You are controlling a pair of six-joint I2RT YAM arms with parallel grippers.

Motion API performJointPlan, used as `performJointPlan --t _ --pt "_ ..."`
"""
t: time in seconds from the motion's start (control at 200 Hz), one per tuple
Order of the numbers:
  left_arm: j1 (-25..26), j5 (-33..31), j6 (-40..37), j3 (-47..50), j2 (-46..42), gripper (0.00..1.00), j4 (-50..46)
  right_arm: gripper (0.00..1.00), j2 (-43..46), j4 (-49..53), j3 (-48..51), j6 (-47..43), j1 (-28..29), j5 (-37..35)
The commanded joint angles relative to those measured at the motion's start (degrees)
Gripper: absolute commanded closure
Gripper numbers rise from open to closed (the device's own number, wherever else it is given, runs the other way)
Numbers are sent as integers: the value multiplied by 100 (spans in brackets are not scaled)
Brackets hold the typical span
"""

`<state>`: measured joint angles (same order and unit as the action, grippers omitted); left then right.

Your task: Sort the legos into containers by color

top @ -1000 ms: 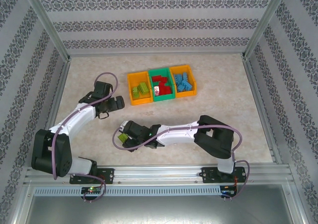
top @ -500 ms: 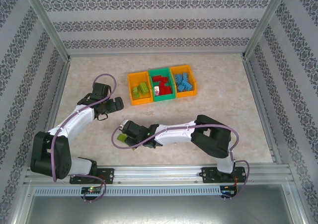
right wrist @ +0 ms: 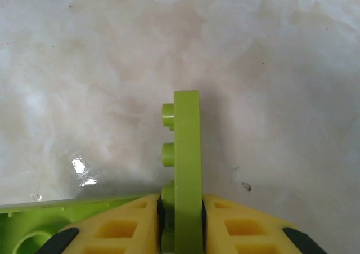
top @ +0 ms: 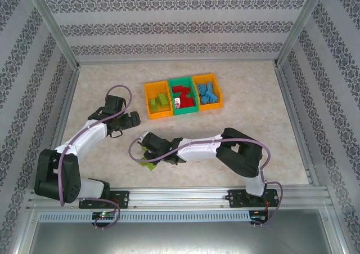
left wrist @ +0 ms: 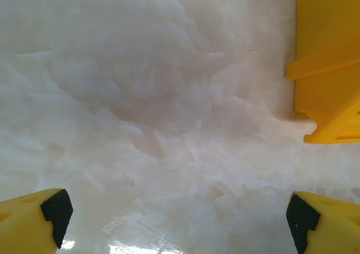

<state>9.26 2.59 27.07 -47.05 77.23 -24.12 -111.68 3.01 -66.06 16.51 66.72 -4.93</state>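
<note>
A thin lime green lego plate [right wrist: 187, 147] stands on edge, studs to the left, with my right gripper [right wrist: 183, 226] shut on its lower part. A second lime green lego [right wrist: 22, 231] lies just left of the fingers, and from above it appears as a green lego [top: 147, 165] beside my right gripper [top: 151, 152]. The containers stand in a row: left orange bin [top: 149, 104] with green legos, green bin [top: 172, 99] with red ones, right orange bin [top: 218, 94] with blue ones. My left gripper [top: 125, 125] is open over bare table, fingertips [left wrist: 56, 212] wide apart.
The left orange bin's corner [left wrist: 326, 68] shows at the right edge of the left wrist view. Aluminium frame rails [top: 73, 96] border the marbled tabletop [top: 247, 107]. Both arms lie over the near half of the table.
My right gripper's jaws have closed on the lime green plate, and the gripper has shifted slightly. The left arm has stayed still.
</note>
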Motion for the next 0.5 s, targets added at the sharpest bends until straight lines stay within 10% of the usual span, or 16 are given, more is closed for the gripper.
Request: performJointPlan --t 0.0,0.495 --pt "-104 13 26 55 -120 1 118 74 150 -148 150 150 -84 109" --pt "-110 32 21 135 -77 1 151 76 366 -291 490 738 -401 -269"
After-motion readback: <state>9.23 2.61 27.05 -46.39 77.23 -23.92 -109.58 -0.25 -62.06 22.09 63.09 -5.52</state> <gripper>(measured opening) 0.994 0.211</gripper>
